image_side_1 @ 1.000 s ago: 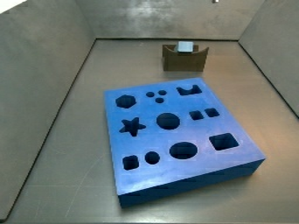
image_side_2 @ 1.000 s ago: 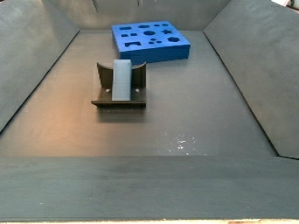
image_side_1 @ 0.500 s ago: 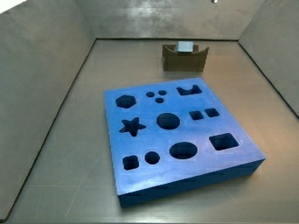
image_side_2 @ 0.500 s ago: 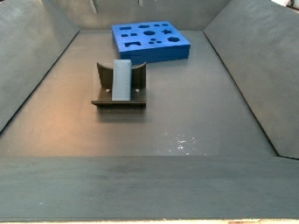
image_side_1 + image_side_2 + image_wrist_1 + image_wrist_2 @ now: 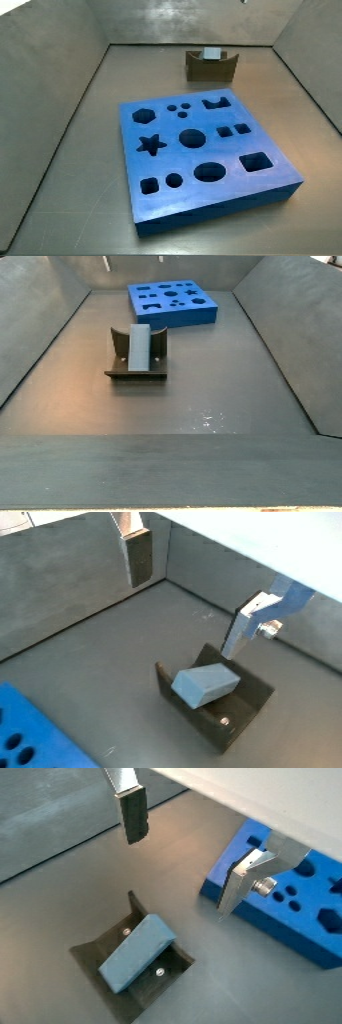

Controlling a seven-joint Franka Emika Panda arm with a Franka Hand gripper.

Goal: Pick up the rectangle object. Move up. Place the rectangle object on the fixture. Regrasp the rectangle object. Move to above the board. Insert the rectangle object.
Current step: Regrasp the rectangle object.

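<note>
The pale blue rectangle object (image 5: 205, 684) (image 5: 138, 953) lies tilted in the notch of the dark fixture (image 5: 245, 709) (image 5: 94, 949). Both side views show the rectangle object (image 5: 211, 54) (image 5: 136, 346) on the fixture (image 5: 210, 70) (image 5: 134, 373). The royal-blue board (image 5: 201, 150) (image 5: 171, 301) (image 5: 305, 903) (image 5: 27, 734) lies flat on the floor, apart from the fixture. My gripper (image 5: 194, 592) (image 5: 185, 848) hangs open well above the fixture with nothing between its fingers. It shows clearly only in the wrist views.
Sloping grey walls (image 5: 54, 100) (image 5: 27, 336) enclose the floor on all sides. The board lies near one wall, the fixture toward the middle.
</note>
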